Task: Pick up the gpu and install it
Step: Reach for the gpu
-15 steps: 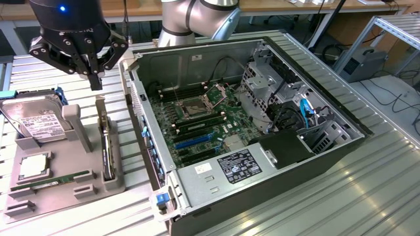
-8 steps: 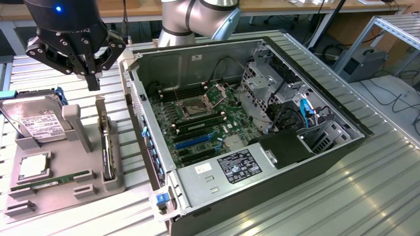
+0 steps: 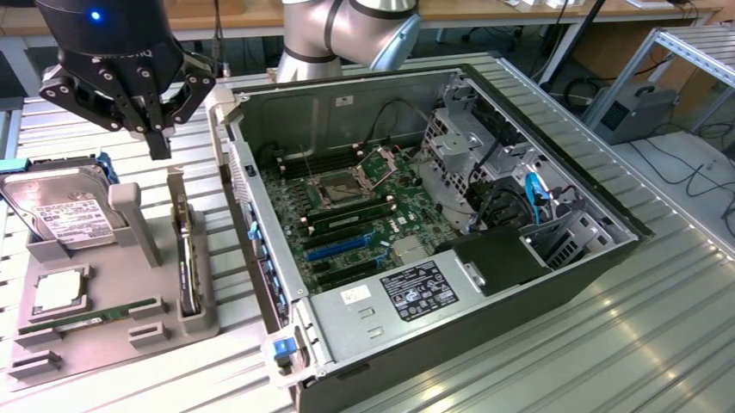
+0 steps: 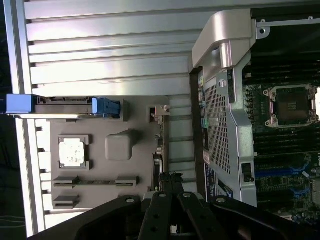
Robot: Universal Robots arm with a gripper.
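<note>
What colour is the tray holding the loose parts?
Grey tray, best seen in the exterior view.

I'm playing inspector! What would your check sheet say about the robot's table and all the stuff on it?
Surface: ribbed metal table, carrying a grey holder and an open case.
Job's things: gpu stands on edge in the holder, not yet installed.
Clutter: hard drive, chip and memory stick, all in the holder.
Grippers: gripper shut, holding nothing, above the holder near the gpu's far end.
Cables: blue cable and black cables inside the case; floor cables.
Surroundings: bench behind; metal frame at the exterior view's right.
</note>
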